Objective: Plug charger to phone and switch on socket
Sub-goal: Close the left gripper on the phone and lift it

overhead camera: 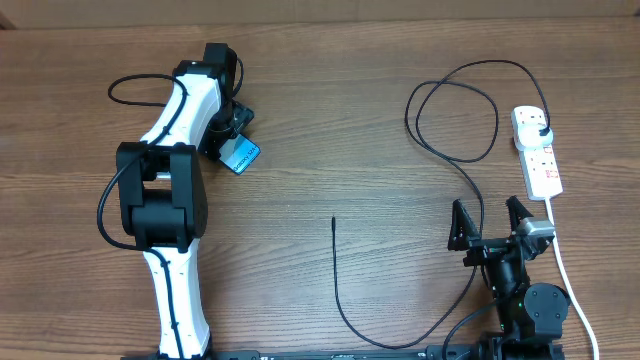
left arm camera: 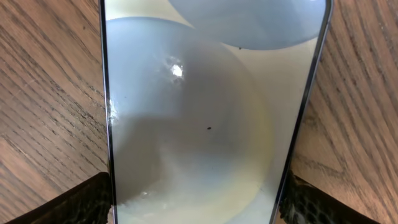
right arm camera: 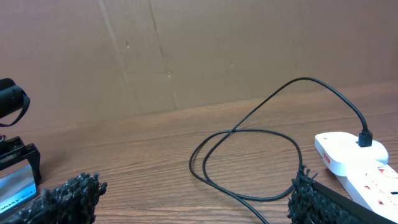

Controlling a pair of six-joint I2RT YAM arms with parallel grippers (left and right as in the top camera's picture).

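Observation:
The phone (overhead camera: 241, 155) lies on the table at the upper left; its glossy pale screen fills the left wrist view (left arm camera: 205, 112). My left gripper (overhead camera: 228, 140) is over it, with a finger pressed against each long edge (left arm camera: 196, 205). The charger cable (overhead camera: 455, 150) loops on the right. Its black plug (overhead camera: 541, 124) sits in the white socket strip (overhead camera: 540, 160), and its connector tip (overhead camera: 333, 220) lies free at mid table. My right gripper (overhead camera: 490, 225) is open and empty just below the loop, and the cable (right arm camera: 249, 134) and socket (right arm camera: 354, 155) lie ahead of its fingers (right arm camera: 193, 199).
The socket's thick white cord (overhead camera: 570, 280) runs down the right side past the right arm. The charger cable sweeps along the front edge (overhead camera: 400, 345). A brown cardboard wall (right arm camera: 186, 56) stands behind the table. The phone and left gripper show at the far left of the right wrist view (right arm camera: 15, 183).

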